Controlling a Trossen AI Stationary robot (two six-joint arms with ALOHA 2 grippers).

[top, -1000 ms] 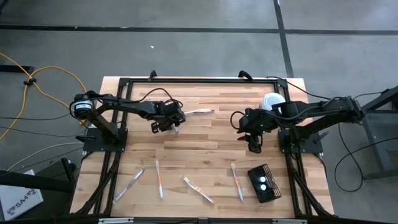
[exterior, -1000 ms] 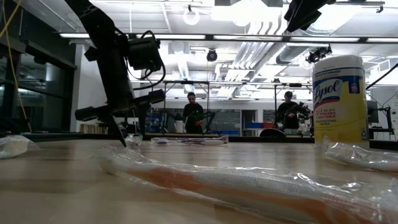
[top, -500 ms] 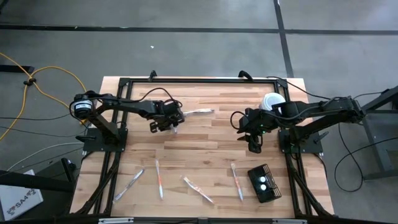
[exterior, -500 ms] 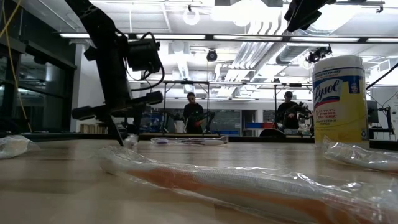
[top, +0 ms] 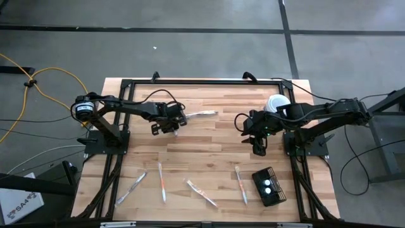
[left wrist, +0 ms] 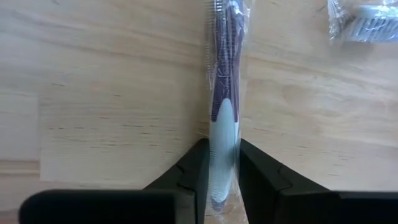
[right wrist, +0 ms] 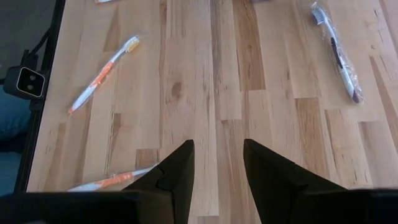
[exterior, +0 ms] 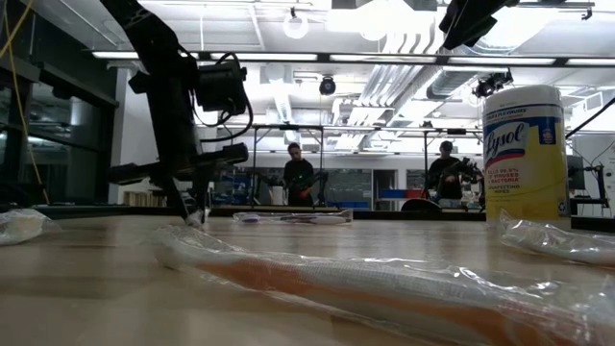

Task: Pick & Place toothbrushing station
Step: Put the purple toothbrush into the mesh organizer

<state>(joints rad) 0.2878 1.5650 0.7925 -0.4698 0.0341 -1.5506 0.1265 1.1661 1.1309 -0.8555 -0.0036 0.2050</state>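
Note:
My left gripper (left wrist: 222, 163) stands low over the far left of the table (top: 215, 152), shut on a purple-and-white toothbrush (left wrist: 224, 74) in a clear wrapper. In the low view its fingertips (exterior: 192, 211) are down at the tabletop. A second wrapped toothbrush (top: 201, 114) lies flat just to the right of it. My right gripper (right wrist: 217, 168) hangs open above the table's right half with nothing between its fingers. The toothbrushing station (top: 269, 185), a small black mesh basket, rests on its base at the near right corner. My left gripper pinches the toothbrush's white handle part (left wrist: 224, 134) through the wrapper, between its two fingers (left wrist: 194, 171). The fingers come steeply from above and lie across the toothbrush. It lies along the table, and its purple part reaches out beyond the fingertips.
Several orange wrapped toothbrushes (top: 162, 181) (top: 202, 193) (top: 241, 184) lie along the near edge. A yellow wipes canister with a white lid (exterior: 524, 154) stands at the far right. A black frame (top: 190, 81) runs round the table's edges. People stand far off in the room.
My left gripper has stayed in place while its fingers have drawn together onto the wrapped toothbrush. The toothbrush still lies on the table.

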